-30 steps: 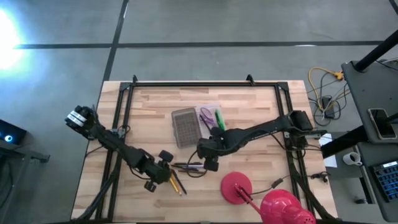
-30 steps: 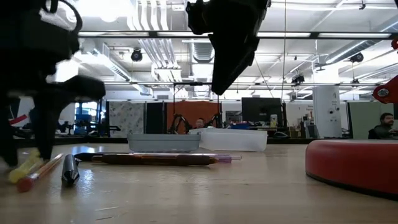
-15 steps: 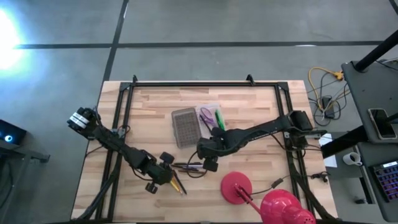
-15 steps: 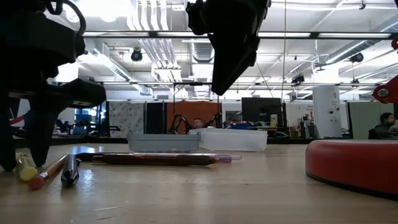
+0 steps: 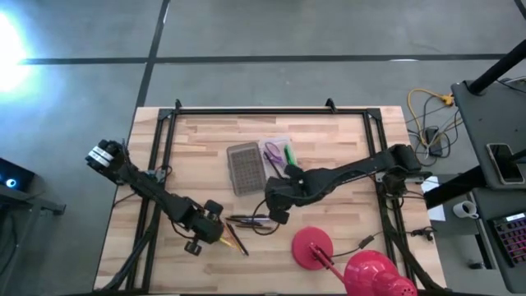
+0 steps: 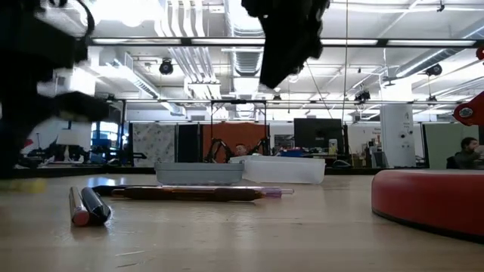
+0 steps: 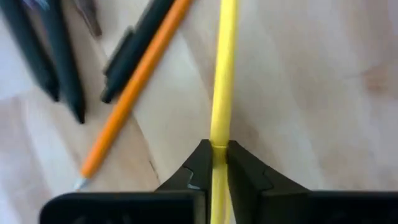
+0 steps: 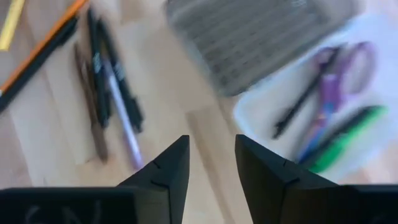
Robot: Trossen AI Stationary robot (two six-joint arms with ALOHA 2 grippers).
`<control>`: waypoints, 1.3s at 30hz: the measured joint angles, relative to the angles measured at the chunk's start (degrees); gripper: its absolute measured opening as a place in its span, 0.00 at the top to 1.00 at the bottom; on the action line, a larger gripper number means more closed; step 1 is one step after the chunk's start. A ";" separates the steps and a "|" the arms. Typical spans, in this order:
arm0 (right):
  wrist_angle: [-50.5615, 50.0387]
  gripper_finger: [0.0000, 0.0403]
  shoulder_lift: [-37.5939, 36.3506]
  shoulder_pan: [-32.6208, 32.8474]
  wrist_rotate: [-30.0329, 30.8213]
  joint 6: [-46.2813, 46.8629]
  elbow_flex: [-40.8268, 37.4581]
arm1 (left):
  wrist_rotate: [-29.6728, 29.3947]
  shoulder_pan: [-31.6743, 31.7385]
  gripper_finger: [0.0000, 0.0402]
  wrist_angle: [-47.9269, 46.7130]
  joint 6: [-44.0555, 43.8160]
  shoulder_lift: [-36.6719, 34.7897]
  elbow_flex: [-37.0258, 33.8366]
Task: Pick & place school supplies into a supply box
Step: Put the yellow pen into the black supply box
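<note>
Since a second ago, the yellow pencil has been lifted off the desk by the left claw, which was standing wider then and is now clamped on it; in the low view the pencil no longer lies beside the orange pencil and black pen. The right claw has been narrowed a little and shifted slightly toward the box.

Nearest the front edge, the left arm is seen stretched from the left side toward the desk's middle, its wrist lowered. In the left wrist view the yellow pencil is held between the two fingers, its long axis running straight out ahead of the claw. The orange pencil lies on the desk just beside it, slanted, with a black pen alongside.

Farther in, a row of dark pens is laid lengthwise across the desk. The right arm reaches in from the right, elbow bent, its claw held above the pens with the fingers partly apart and nothing between them.

Beyond, the clear box holds purple scissors and a green marker, both pointing roughly along the box's length. The grey lid lies touching the box's left side.
</note>
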 joint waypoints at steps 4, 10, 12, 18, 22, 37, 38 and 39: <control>-3.04 0.72 -4.13 0.49 8.58 7.52 -0.02 | -2.61 0.62 0.99 -3.70 0.11 -7.87 0.80; -6.69 0.74 -10.92 1.98 22.88 16.47 -0.09 | -6.44 8.87 0.99 -8.10 11.26 -13.56 4.20; -6.88 0.75 -12.75 2.36 24.91 16.70 -0.09 | -6.48 12.48 0.99 -13.54 15.90 -11.57 7.66; -11.24 0.76 -14.76 2.40 19.88 20.34 -0.52 | 2.74 14.55 1.00 -26.55 21.44 -4.08 16.29; -12.80 0.76 -13.69 3.29 19.09 25.24 -2.95 | 5.95 9.03 0.99 -25.87 19.74 -3.59 15.99; -5.73 0.76 -9.06 4.30 12.49 21.22 -10.23 | 0.17 -2.10 0.60 -6.46 3.71 -3.98 6.85; -5.76 0.76 -9.06 4.28 12.49 21.18 -10.27 | -0.58 -2.39 0.60 -5.88 4.41 -3.72 6.00; -5.79 0.76 -9.04 4.28 12.46 21.18 -10.38 | -0.86 -2.51 0.60 -5.28 4.90 -3.38 5.16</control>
